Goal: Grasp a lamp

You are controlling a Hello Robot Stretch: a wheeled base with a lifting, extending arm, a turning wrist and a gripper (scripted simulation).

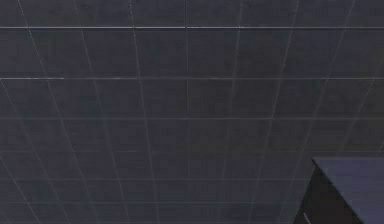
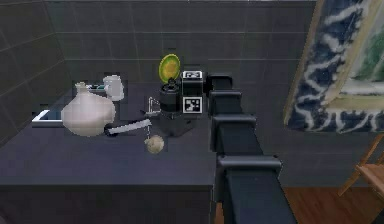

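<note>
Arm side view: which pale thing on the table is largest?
The round cream vessel at the left; the pale blob in front and whitish thing behind are smaller.

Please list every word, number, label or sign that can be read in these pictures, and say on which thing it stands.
None can be read.
The two small white squares at the far end of the dark arm carry black block marks, not letters.
The blue and white wall hanging bears only a pattern.
</note>
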